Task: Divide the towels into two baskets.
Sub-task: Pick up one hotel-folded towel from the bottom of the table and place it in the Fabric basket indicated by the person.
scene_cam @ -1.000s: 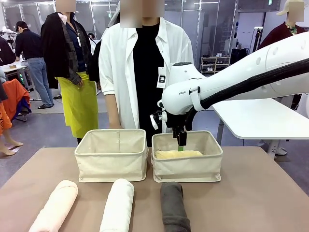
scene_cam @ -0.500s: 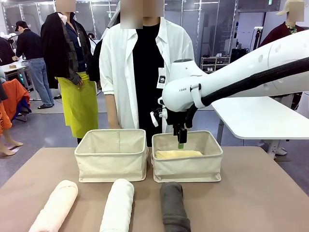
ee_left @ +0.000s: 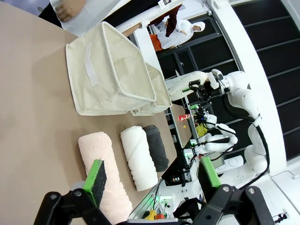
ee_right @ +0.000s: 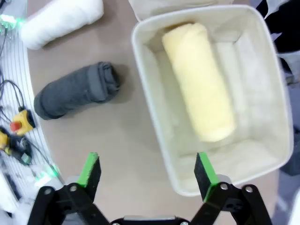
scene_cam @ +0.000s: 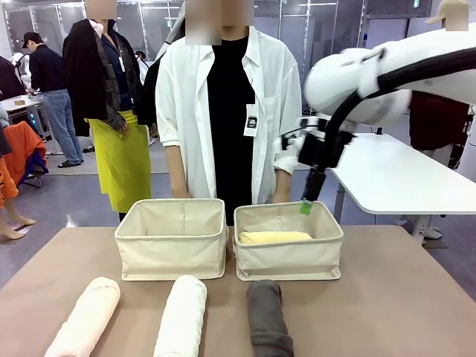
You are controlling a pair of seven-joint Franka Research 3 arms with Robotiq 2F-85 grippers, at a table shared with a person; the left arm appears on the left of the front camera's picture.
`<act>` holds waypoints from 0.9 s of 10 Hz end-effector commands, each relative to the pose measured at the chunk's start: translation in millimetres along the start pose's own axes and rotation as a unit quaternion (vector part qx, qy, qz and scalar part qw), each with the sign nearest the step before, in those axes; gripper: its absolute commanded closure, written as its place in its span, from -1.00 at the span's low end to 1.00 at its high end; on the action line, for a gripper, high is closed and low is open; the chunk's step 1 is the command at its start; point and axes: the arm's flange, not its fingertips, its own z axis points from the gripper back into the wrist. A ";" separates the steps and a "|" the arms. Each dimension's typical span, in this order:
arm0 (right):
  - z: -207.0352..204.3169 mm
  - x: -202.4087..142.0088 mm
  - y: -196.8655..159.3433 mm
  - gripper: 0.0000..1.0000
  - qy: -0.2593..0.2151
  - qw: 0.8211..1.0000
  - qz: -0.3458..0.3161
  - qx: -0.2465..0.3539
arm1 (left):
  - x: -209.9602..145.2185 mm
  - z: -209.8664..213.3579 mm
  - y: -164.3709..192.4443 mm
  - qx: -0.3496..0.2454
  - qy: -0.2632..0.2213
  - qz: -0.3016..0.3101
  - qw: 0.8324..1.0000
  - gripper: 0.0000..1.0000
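floor (scene_cam: 74, 208): grey, smooth | back wall (scene_cam: 297, 30): dark-framed glass panels | white table (scene_cam: 394, 178): right side, beyond the brown worktop (scene_cam: 401, 297) | light: bright, even, lamp streaks in the glass

No word or number can be read from where I stand. The nearest thing to print is a small white tag (scene_cam: 251, 120) on the front of the person's white shirt (scene_cam: 186, 104), at about 11 o'clock from the right basket (scene_cam: 288, 260). It carries 1 dark square mark with a pale figure inside, too small to make out. In the left wrist view a little red label (ee_left: 186, 116) sits at 3 o'clock from the picture's middle, on far-off equipment, and its marks are unreadable. The right arm (scene_cam: 372, 71) is blurred, so any lettering on its shell cannot be told.
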 end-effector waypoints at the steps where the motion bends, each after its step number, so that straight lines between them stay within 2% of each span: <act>1: -14.5 -63.3 27.2 -1.00 -0.072 0.990 -0.115 0.030 | -1.5 3.1 -1.3 -0.006 0.000 -0.002 1.000 -1.00; 2: -15.7 -99.9 35.6 -1.00 -0.113 0.979 -0.161 0.058 | -1.5 3.1 -1.3 -0.006 0.000 -0.002 1.000 -1.00; 4: -18.9 -186.7 43.2 -1.00 -0.195 0.937 -0.265 0.115 | -1.5 3.1 -1.3 -0.006 0.000 -0.002 1.000 -1.00; 6: -18.2 -269.3 43.7 -1.00 -0.272 0.892 -0.317 0.175 | -1.5 3.1 -1.3 -0.006 0.000 -0.002 1.000 -1.00; 9: -23.0 -376.1 52.5 -1.00 -0.348 0.832 -0.365 0.233 | -1.5 3.1 -1.3 -0.006 0.000 -0.002 1.000 -1.00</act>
